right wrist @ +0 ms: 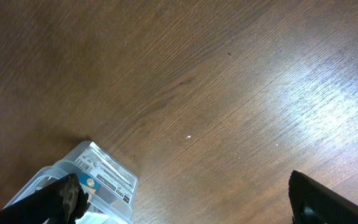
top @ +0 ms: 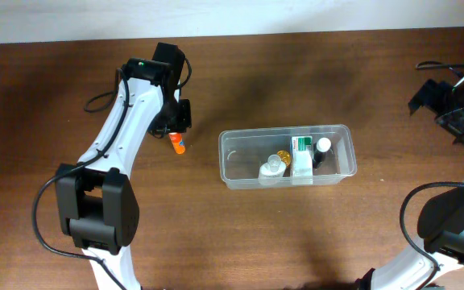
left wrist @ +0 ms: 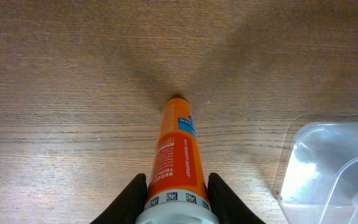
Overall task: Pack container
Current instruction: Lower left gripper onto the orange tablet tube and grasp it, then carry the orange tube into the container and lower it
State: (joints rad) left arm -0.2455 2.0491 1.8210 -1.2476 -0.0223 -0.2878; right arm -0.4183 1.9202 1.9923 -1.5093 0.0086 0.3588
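The container [top: 230, 161] is a clear rectangular tub at the table's middle. It holds a white-capped bottle [top: 271, 168], a gold-capped item [top: 284, 158], a green and white box [top: 301, 155] and a black bottle [top: 322, 148] with a white cap. My left gripper [top: 176, 129] is left of the tub, shut on an orange tube [top: 178, 144]. In the left wrist view the fingers [left wrist: 176, 190] press both sides of the tube [left wrist: 178, 149], near its white cap, and the tub's corner [left wrist: 328, 162] shows at the right. My right gripper [top: 445, 101] is far right, open and empty [right wrist: 185, 199].
The brown wooden table [top: 337, 234] carries the tub. In the right wrist view the labelled end of the tub [right wrist: 101, 174] sits at the lower left, beside one finger. A white wall edge runs along the far side [top: 296, 16].
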